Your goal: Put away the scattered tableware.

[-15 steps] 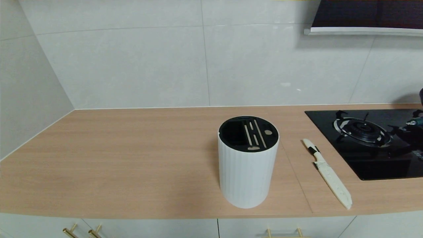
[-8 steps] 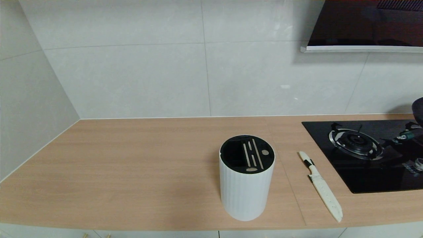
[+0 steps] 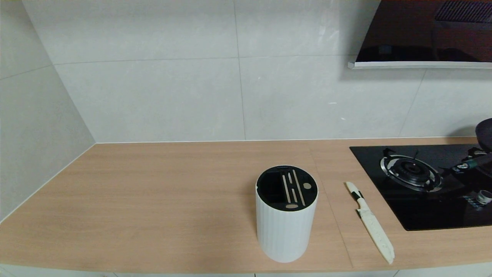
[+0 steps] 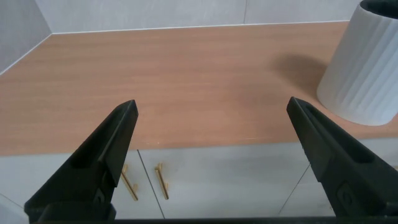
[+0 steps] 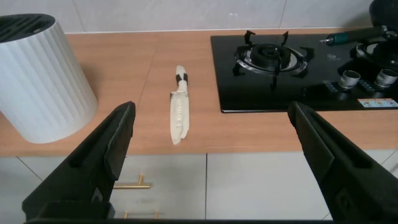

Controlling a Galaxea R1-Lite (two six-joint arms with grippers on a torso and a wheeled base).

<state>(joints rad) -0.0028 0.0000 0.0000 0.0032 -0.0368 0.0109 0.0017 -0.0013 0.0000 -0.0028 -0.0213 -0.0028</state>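
Note:
A cream-coloured knife (image 3: 370, 222) (image 5: 179, 113) with a black band on its handle lies flat on the wooden counter (image 3: 173, 192), blade toward the front edge. Left of it stands a white ribbed cylindrical holder (image 3: 286, 214) (image 5: 40, 78) (image 4: 364, 65) with a black slotted top. My left gripper (image 4: 211, 146) is open, in front of the counter's edge, left of the holder, with nothing between its fingers. My right gripper (image 5: 211, 149) is open too, in front of the counter edge, facing the knife, apart from it.
A black gas hob (image 3: 423, 184) (image 5: 298, 62) with a burner and knobs sits at the right. A range hood (image 3: 423, 34) hangs above it. A dark pan edge (image 3: 484, 132) shows far right. Cabinet doors with gold handles (image 4: 160, 180) lie below the counter. Tiled walls close the back and left.
The whole head view has shifted, so the camera has moved: the counter, holder and knife appear lower and smaller. The holder and knife have not moved on the counter.

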